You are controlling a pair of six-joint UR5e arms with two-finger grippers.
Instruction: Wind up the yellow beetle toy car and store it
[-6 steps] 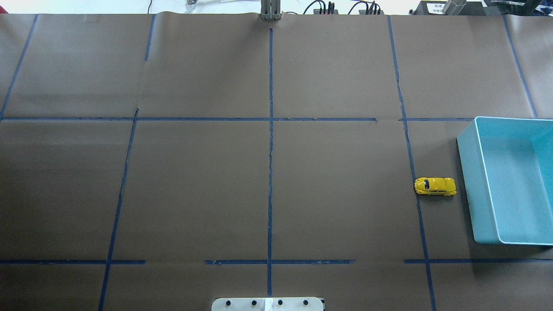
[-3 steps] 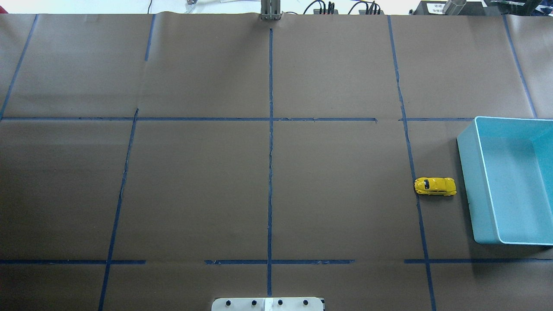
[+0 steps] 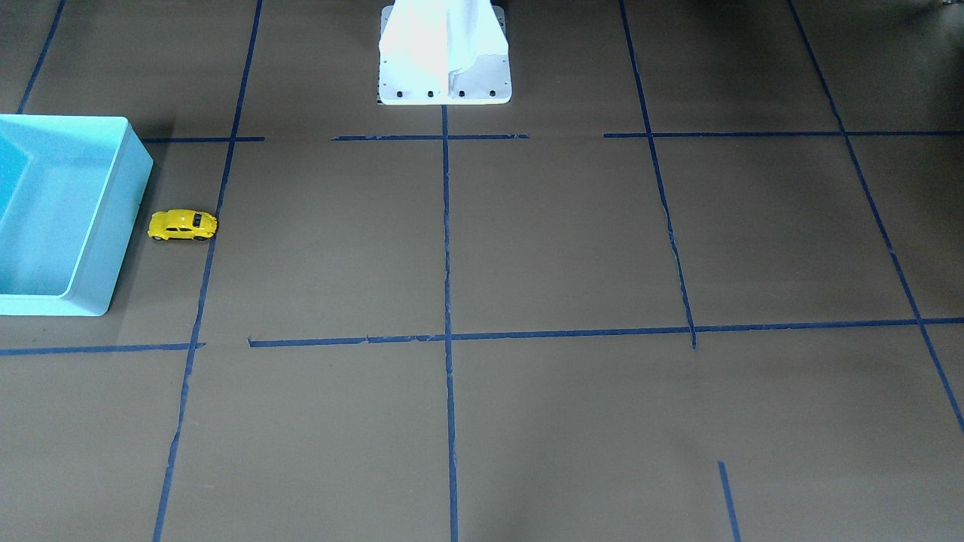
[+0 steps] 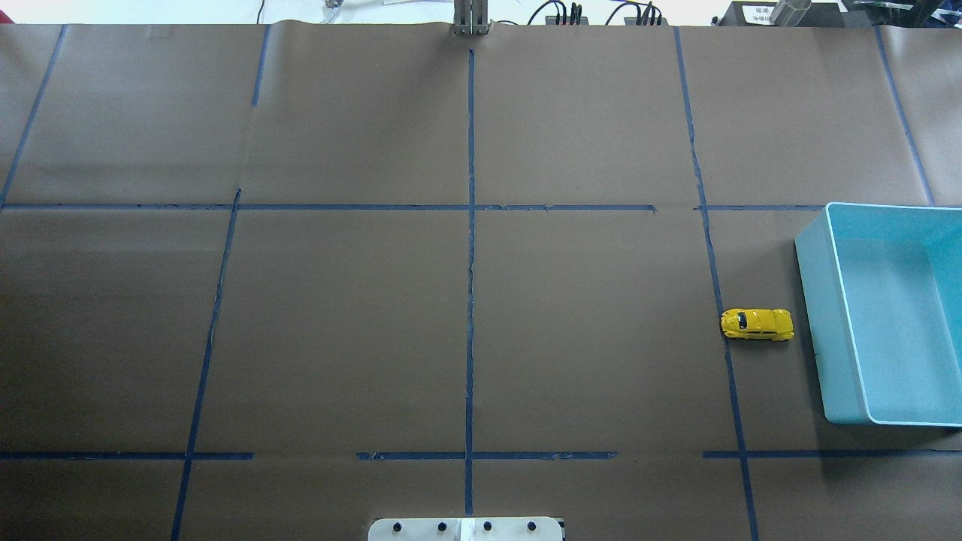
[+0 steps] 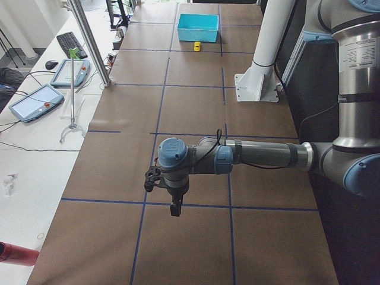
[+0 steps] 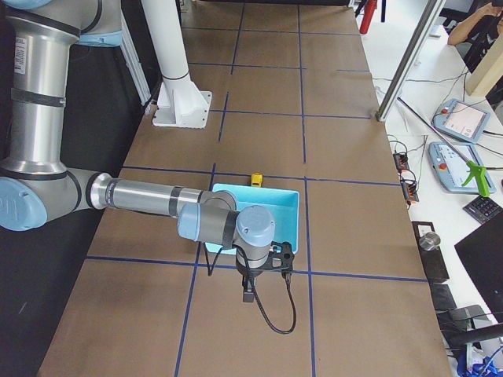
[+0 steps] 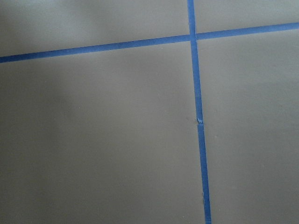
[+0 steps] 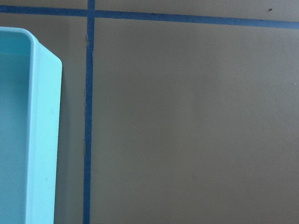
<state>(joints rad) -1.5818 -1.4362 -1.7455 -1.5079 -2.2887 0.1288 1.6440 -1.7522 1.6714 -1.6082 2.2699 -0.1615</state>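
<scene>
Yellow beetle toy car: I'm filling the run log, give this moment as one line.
yellow beetle toy car: beside turquoise plastic bin, not inside | left end effector, right end effector: away from car, open/shut unclear

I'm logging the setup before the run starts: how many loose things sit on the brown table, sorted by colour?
Yellow: 1, the yellow beetle toy car
Turquoise: 1, the bin
Total: 2
</scene>
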